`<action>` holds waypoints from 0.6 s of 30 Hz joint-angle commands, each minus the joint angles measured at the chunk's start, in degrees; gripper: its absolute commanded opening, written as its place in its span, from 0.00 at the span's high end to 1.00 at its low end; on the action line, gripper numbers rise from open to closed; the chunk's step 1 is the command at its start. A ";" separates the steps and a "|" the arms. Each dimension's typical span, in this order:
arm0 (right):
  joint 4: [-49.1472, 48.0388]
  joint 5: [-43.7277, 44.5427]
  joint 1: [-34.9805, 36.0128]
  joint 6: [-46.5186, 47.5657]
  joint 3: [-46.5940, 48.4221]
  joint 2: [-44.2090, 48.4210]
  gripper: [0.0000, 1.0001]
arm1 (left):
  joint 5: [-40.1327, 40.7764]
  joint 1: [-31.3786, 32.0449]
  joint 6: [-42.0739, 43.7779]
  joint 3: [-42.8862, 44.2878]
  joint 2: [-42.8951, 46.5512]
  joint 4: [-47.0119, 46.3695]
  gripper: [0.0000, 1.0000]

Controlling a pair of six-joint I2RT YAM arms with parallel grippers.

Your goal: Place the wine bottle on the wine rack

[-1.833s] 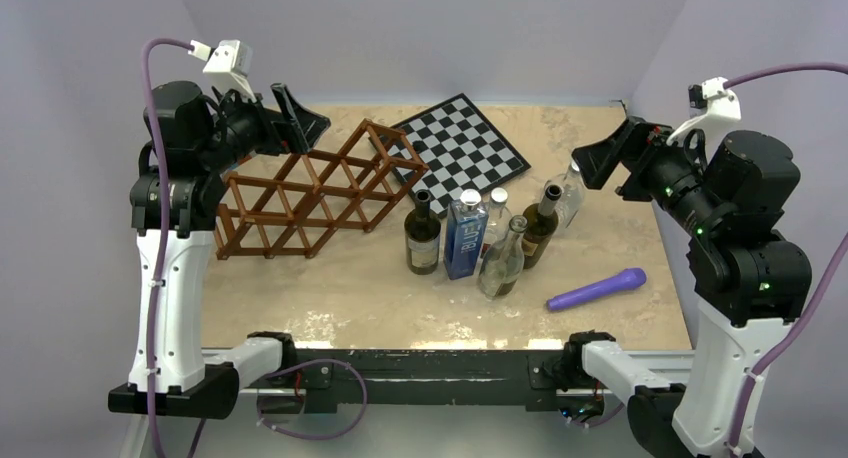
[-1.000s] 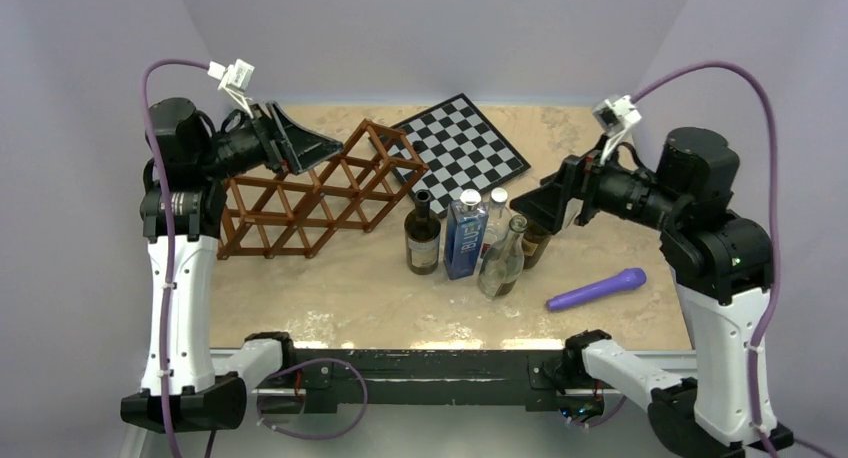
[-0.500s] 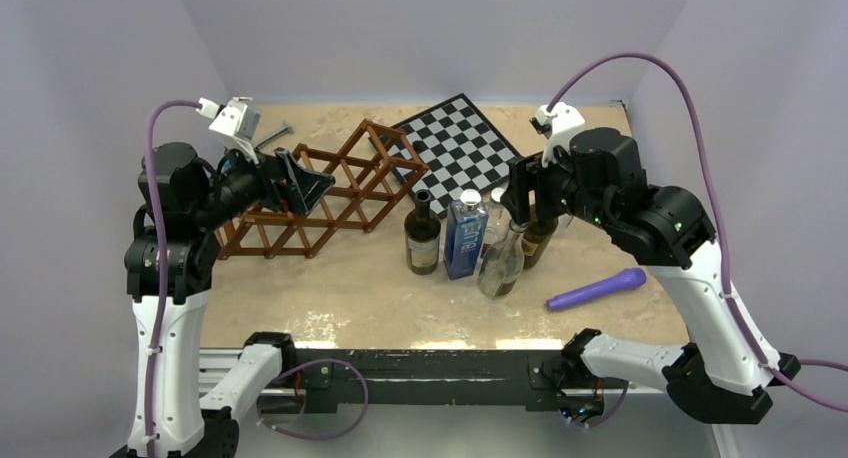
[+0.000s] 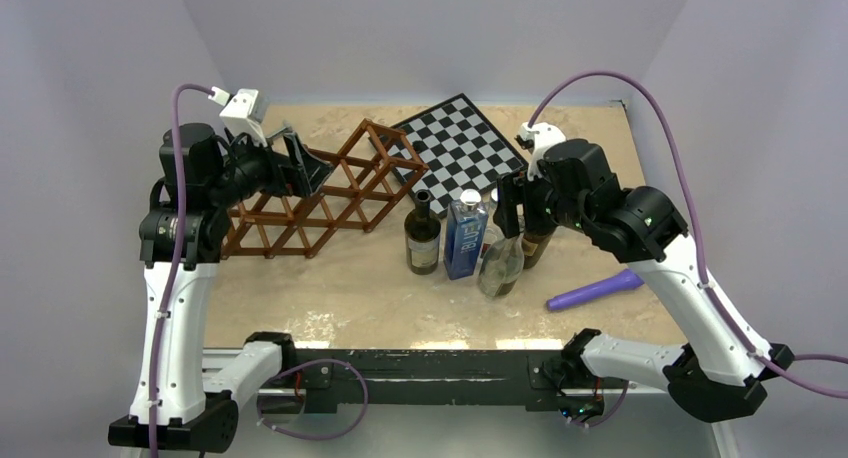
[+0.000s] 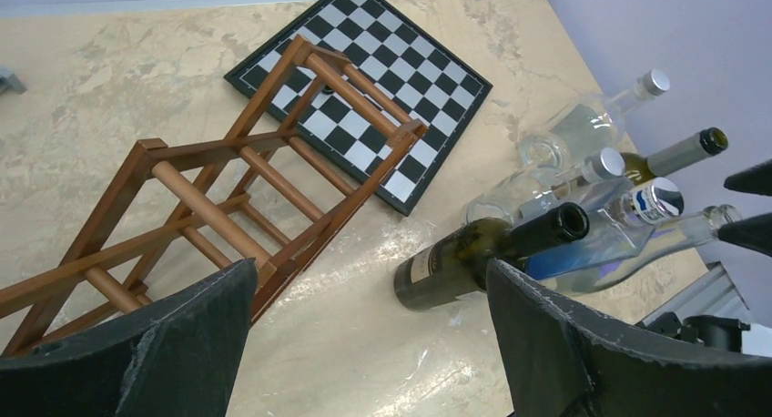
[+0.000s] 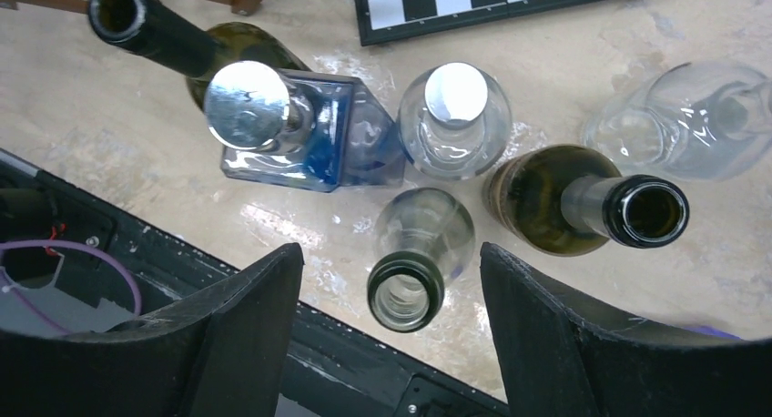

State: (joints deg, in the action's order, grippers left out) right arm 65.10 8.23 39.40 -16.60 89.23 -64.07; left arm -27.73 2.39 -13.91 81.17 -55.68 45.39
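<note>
The reddish-brown wine rack [image 4: 320, 193] [image 5: 228, 217] lies at the left of the table. Several bottles stand in a cluster at the middle. Among them are a dark green wine bottle [image 4: 422, 240] [image 6: 182, 48] and an olive wine bottle [image 4: 538, 246] [image 6: 546, 198], both uncorked. My right gripper [image 4: 510, 213] [image 6: 390, 250] hangs open over the cluster. The open neck of a clear bottle [image 4: 500, 263] [image 6: 423, 230] sits between its fingers with a gap on each side. Above the rack's near end my left gripper [image 4: 300, 163] [image 5: 369, 271] is wide open and holds nothing.
A blue square bottle [image 4: 465, 240] and a capped clear bottle [image 6: 455, 116] stand in the cluster. Another clear bottle [image 6: 683, 126] stands to its right. A black-and-white checkerboard [image 4: 460, 143] lies behind the rack. A purple stick [image 4: 597, 289] lies at the right front.
My right arm has swung in from the right and now points down over the bottles, with its jaws narrowed. The left gripper has shifted a little over the rack.
</note>
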 commanded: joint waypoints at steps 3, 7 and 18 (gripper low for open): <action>-5.97 -2.30 2.57 1.45 2.30 1.11 0.24 | 7.14 0.24 -1.91 3.52 -1.50 0.17 0.01; -7.76 -3.23 4.20 3.93 3.44 0.35 0.23 | 10.72 0.24 -3.02 4.34 -2.44 1.88 0.01; -10.30 -1.21 7.88 8.62 5.69 -3.34 0.14 | 16.47 0.16 -2.88 4.75 -1.56 4.33 0.01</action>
State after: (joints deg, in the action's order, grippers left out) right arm 57.32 6.28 46.72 -10.33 92.16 -66.02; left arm -15.27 2.39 -15.94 83.57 -58.11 49.06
